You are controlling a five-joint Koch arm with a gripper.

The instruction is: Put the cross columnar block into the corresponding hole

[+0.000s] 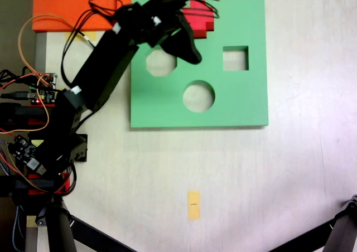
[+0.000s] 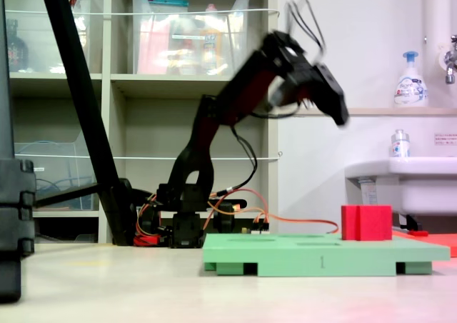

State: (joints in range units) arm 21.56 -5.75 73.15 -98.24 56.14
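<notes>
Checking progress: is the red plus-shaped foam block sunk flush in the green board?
No. The red foam block stands upright, rising above the green foam board, with the gripper raised above it.

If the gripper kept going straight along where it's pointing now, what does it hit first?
Probably the green board, close beside the red cross block: the gripper hangs high, pointing down; blur hides the exact line.

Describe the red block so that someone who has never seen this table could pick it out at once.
Find the flat green foam board lying on the pale table. In the fixed view from above, go to its top edge, straight above the round cutout and partly under the black arm: the red block stands there. It is the one bright red, stepped, upright piece on the board; everything else there is a cutout.
</notes>
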